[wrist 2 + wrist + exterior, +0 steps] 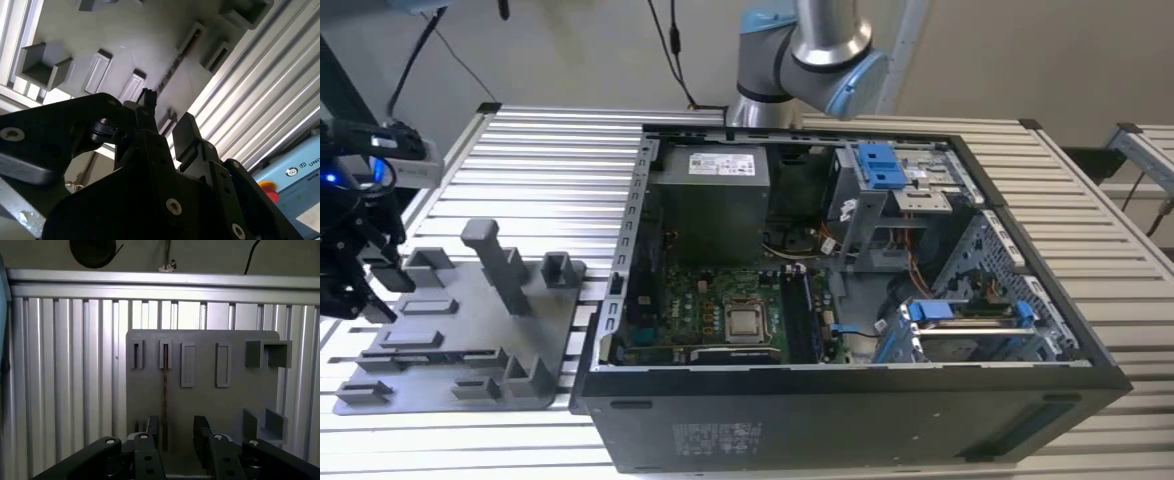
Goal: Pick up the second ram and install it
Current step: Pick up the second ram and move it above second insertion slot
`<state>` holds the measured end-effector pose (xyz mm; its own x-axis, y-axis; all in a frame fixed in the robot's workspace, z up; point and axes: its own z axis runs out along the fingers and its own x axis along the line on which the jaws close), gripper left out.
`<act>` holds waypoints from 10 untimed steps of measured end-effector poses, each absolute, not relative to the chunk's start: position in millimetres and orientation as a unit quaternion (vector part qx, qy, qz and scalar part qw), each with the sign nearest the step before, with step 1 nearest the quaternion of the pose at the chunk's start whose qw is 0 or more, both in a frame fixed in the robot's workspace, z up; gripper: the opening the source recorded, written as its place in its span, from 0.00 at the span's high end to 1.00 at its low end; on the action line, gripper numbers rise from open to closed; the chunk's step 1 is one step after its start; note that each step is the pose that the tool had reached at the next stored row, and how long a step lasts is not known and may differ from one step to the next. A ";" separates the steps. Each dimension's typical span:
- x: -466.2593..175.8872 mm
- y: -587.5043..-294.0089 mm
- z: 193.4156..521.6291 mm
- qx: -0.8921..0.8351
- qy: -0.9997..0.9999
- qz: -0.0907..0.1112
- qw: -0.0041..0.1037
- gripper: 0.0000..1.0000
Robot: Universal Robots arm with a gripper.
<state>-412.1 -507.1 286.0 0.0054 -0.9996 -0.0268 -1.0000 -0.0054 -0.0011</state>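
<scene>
Two things, operator: where is the stick, and how does the claw stand?

Desk, I have the second ram, a thin dark-green memory stick, standing on its long edge in a narrow slot of the flat grey plastic fixture plate. I see it edge-on in both wrist views, so its chips don't show to me.

And the claw?

My black two-fingered gripper is partly open, jaws apart with a clear gap between them. The stick's line runs through that gap, closer to one finger than to the other finger. Whether either pad touches the board, I cannot tell; the jaws are not closed on it.

What's around you?

The plate lies on the ribbed aluminium table. In the exterior view my gripper hangs at the exterior view's left edge, over that side of the plate. The open black computer case sits just beside the plate on the exterior view's right, its green motherboard lying flat inside, well apart from my gripper. The silver-and-blue arm rises behind the case.
</scene>
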 end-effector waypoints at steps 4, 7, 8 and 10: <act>-412.2 -507.1 278.7 -0.709 0.705 0.009 0.010 0.58; -412.1 -507.3 273.5 -0.710 0.704 0.009 0.010 0.58; -412.2 -507.3 271.6 -0.710 0.704 0.009 0.010 0.58; -412.2 -507.3 267.9 -0.710 0.704 0.009 0.010 0.58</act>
<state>-412.2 -507.3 267.9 0.0093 -0.9996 -0.0268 -1.0000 -0.0093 -0.0012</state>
